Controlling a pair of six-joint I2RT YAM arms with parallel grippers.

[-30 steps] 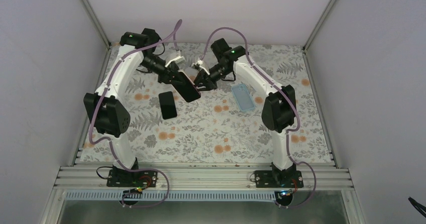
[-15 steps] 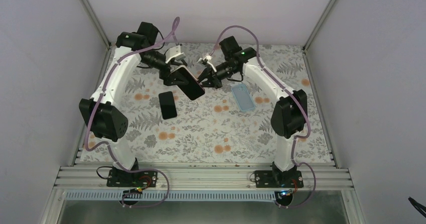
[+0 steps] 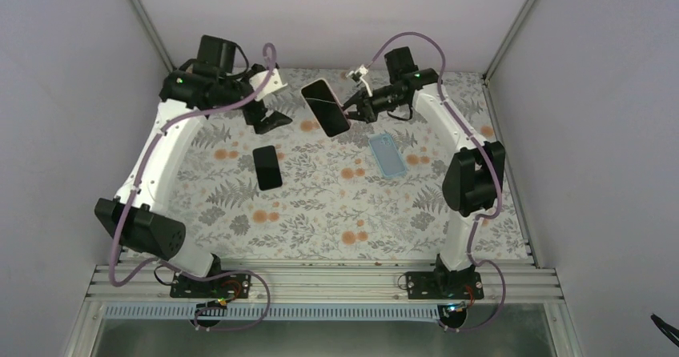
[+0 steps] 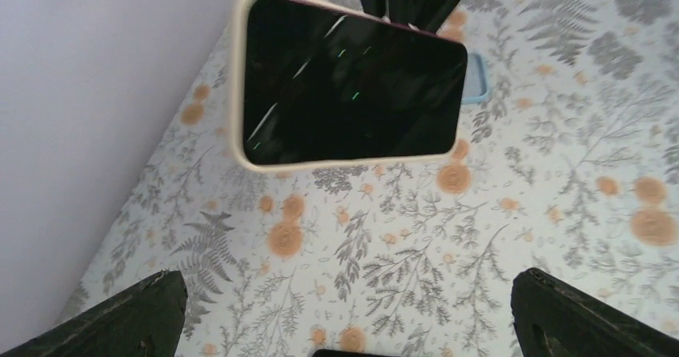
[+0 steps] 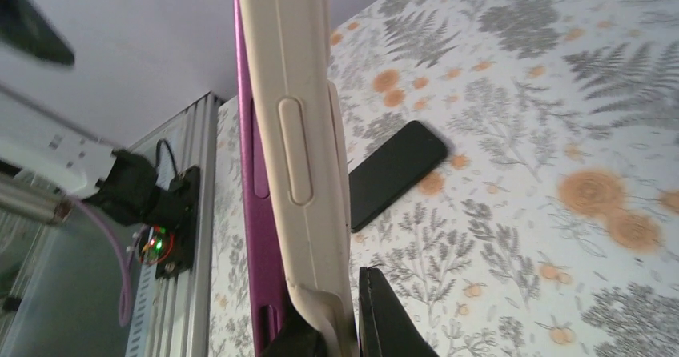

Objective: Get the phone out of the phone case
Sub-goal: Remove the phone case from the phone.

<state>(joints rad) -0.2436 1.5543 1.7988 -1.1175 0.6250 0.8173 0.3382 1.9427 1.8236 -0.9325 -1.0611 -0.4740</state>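
Observation:
A phone (image 3: 325,107) with a dark screen sits in a cream case and hangs in the air over the back of the table. My right gripper (image 3: 358,109) is shut on its right end. The right wrist view shows the case (image 5: 300,133) edge-on, cream with a purple layer (image 5: 258,213) behind it, pinched low down by the gripper (image 5: 344,325). My left gripper (image 3: 268,117) stands open and empty, apart from the phone on its right. In the left wrist view the phone (image 4: 352,81) faces me beyond that gripper (image 4: 348,293).
A bare black phone (image 3: 267,167) lies flat on the floral mat, left of centre, also seen as the black phone (image 5: 396,173) under the held case. A light blue case (image 3: 387,152) lies right of centre. The enclosure walls stand close behind both arms.
My left gripper has opened, let go of the phone and moved up. My right gripper has closed on the phone and carried it up and toward the back right.

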